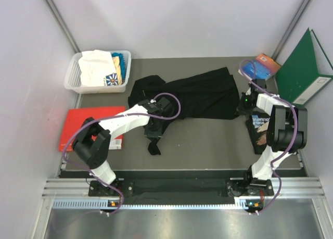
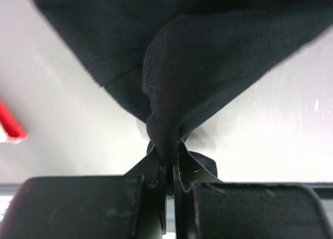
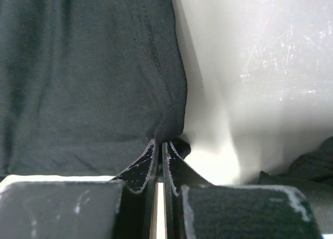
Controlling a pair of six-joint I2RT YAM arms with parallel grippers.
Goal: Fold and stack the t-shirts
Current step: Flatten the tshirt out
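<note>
Left gripper (image 2: 169, 156): clenched on a bunched fold of the black t-shirt (image 2: 218, 51), jaws almost touching. Cloth leaves them as a narrow pinch and fans wide beyond.

Right gripper (image 3: 159, 145): likewise clamped, nipping that garment at its stitched edge.

Lies on the grey table (image 1: 208, 140), toward the far half, held at both ends. Long axis runs left to right in the overhead view. Left end is crumpled into a heap; right end is flatter and broader, squared off toward the right side. Which end carries the collar: cannot tell.

Further out, far left corner: white basket (image 1: 72, 82) holding folded white t-shirts (image 1: 96, 67) and a teal-blue t-shirt (image 1: 124, 59).

Near left: red book (image 1: 70, 125), lying flat.

Right side: folded black t-shirt with a print.
</note>
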